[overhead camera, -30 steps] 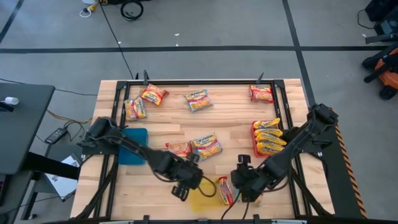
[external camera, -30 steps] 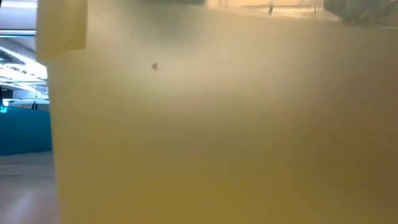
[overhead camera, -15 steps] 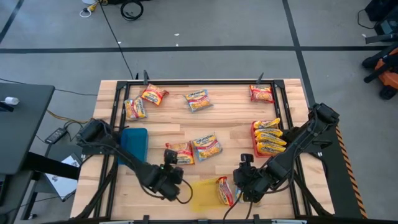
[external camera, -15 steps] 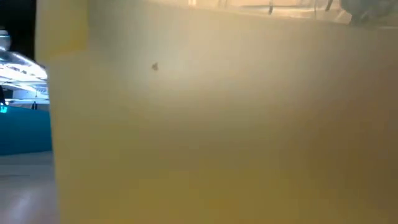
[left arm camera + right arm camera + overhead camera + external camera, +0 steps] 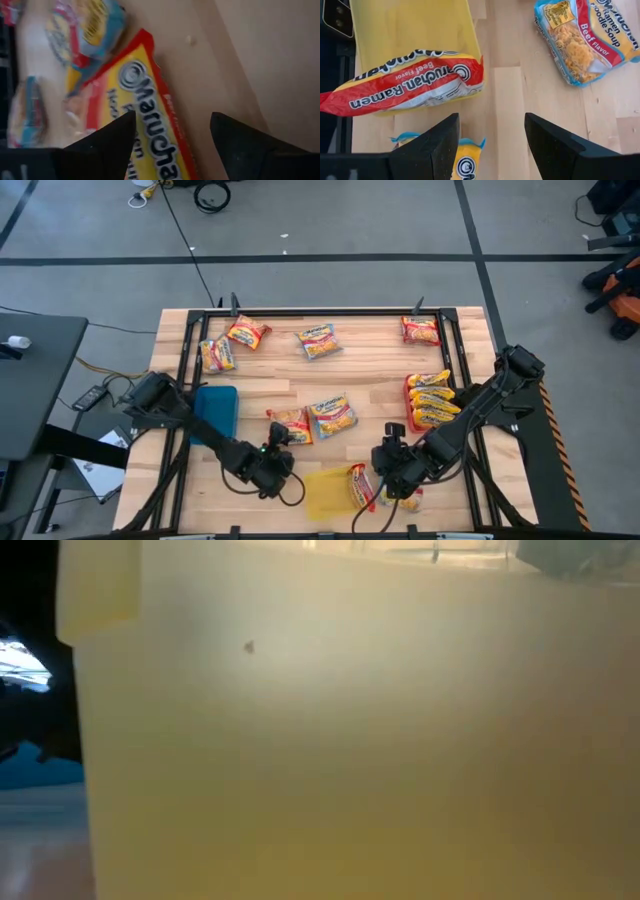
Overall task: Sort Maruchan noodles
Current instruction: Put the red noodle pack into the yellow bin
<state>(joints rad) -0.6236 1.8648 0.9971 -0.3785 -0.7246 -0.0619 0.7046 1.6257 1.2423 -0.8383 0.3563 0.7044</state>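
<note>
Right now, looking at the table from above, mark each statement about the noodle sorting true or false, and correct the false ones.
1. A blue tray lies on the table's left side. True.
2. The yellow tray is empty. False: a red packet lies partly on it.
3. Several yellow-orange packets are stacked on the red tray at the right. True.
4. The left gripper holds a packet. False: it is open, with nothing between its fingers.
5. The right gripper is open, near the yellow tray. True.
6. No packets remain at the far edge. False: four packets lie there.
</note>
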